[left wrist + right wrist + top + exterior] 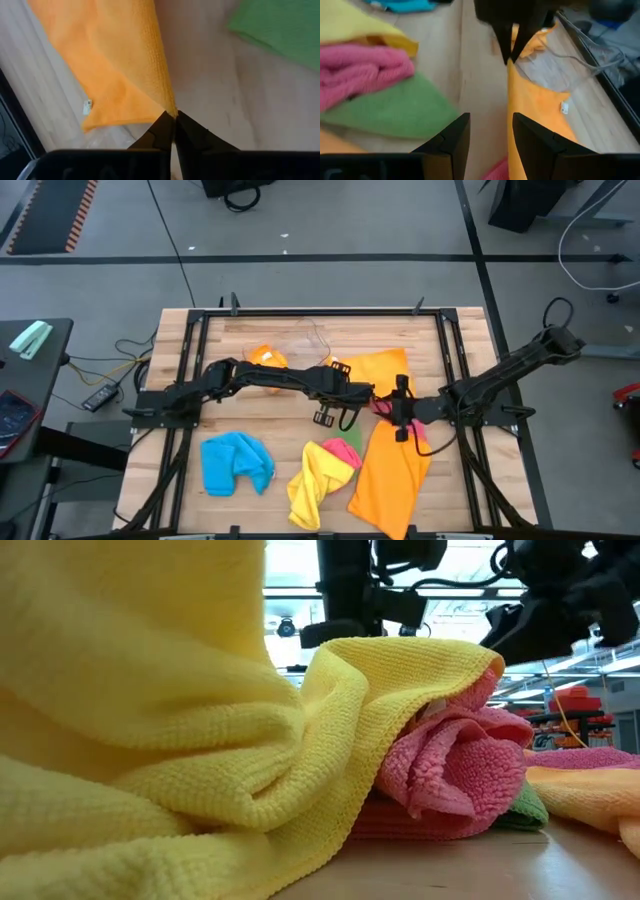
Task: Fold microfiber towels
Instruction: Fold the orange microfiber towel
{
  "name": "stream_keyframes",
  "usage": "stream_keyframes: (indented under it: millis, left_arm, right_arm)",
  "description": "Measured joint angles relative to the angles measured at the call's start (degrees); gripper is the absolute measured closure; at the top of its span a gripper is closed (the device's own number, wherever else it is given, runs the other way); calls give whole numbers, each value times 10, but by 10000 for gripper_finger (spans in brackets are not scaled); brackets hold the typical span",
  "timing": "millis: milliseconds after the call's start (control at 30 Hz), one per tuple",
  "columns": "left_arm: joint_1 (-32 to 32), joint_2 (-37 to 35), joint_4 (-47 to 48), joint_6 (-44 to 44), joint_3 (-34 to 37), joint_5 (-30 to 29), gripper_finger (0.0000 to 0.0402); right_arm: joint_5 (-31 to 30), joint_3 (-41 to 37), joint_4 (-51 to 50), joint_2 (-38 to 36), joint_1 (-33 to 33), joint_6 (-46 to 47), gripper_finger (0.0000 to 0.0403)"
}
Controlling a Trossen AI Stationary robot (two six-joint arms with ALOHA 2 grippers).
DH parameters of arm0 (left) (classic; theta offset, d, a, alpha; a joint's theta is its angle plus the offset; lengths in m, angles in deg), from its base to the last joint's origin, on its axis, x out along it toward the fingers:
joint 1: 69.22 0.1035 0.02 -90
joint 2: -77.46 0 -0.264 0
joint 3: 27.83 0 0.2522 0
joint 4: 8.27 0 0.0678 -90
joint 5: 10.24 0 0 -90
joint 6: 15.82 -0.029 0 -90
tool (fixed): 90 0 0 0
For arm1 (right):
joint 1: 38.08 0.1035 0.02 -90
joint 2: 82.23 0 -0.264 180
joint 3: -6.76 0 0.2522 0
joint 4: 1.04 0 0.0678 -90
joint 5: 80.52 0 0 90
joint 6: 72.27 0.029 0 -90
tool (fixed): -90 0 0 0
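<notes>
A large orange towel [392,455] lies spread at the table's near right. My left gripper [172,119] reaches in from the left and is shut on the near edge of another orange towel, farther back, above the table's middle [368,402]. My right gripper [490,137] stands open just to the right of it [394,414], with the towel's raised edge [512,150] running between its fingers. A yellow towel [315,480], a pink one [455,765] and a green one [395,112] lie bunched together near the front. A blue towel [236,463] lies crumpled at the near left. My left gripper pinches the far orange towel's edge [170,106] between its two fingertips, coming steeply from above. That edge is drawn up into a ridge clear of the wood, while the rest of the towel, with its white tag [87,106], lies on the table. My right gripper's fingers stand on either side of the same raised edge; I cannot tell whether one finger [535,137] touches it.
A clear plastic tub [300,345] with an orange cloth [266,358] inside stands at the far middle. A black frame [190,360] runs around the wooden table top. Bare wood [215,90] shows between the far orange towel and the green one.
</notes>
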Motion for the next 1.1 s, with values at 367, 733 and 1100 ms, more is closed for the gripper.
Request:
stream_keyframes:
  millis: [367, 733, 1100]
  left_arm:
    - [-24, 1, -18, 56, 0, 1, 381]
    - [-42, 1, -61, 86, 0, 1, 393]
    - [-63, 1, -94, 69, 0, 1, 379]
  right_arm:
    - [-42, 19, 158, 186, 0, -71, 237]
    - [-59, 41, 243, 251, 0, -192, 206]
    - [-54, 49, 240, 286, -25, -210, 220]
